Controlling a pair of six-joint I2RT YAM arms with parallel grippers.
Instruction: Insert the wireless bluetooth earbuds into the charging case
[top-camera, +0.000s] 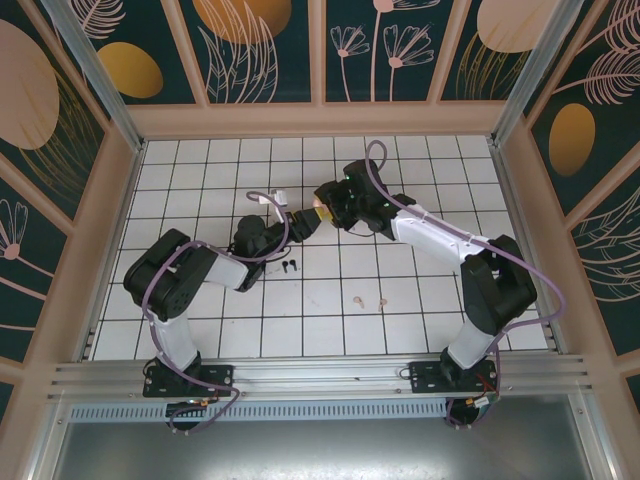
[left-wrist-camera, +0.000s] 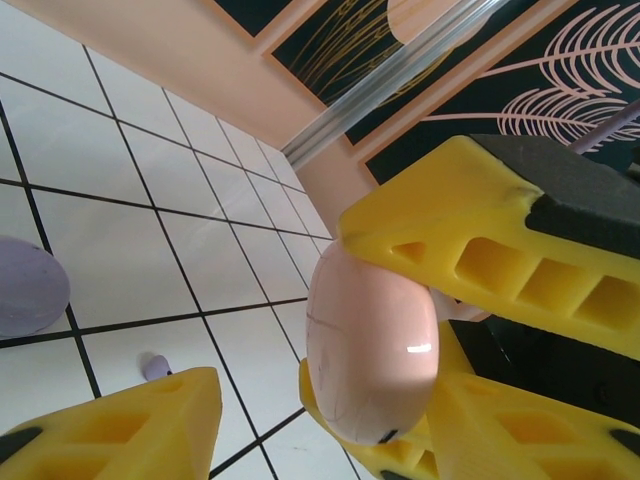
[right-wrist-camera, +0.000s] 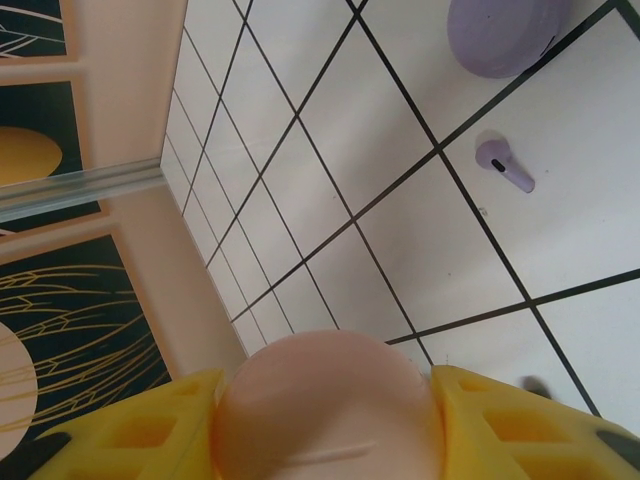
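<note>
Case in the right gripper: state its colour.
Pale pink; the case shows best in the left wrist view.

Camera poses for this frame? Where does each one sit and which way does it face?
Top external: above and behind the bases, looking down on the tiled table; both arms whole.
Left wrist: low over the tiles, facing a wall corner; left gripper's fingers along the bottom.
Right wrist: also low, facing a wall corner; right gripper's fingers grip the pink case.
Shared: pink case in all three; lilac case and lilac earbud in both wrist views.

Black-white arms (top-camera: 178, 335), purple cables (top-camera: 146, 300), yellow tool fingers (left-wrist-camera: 480, 240).
</note>
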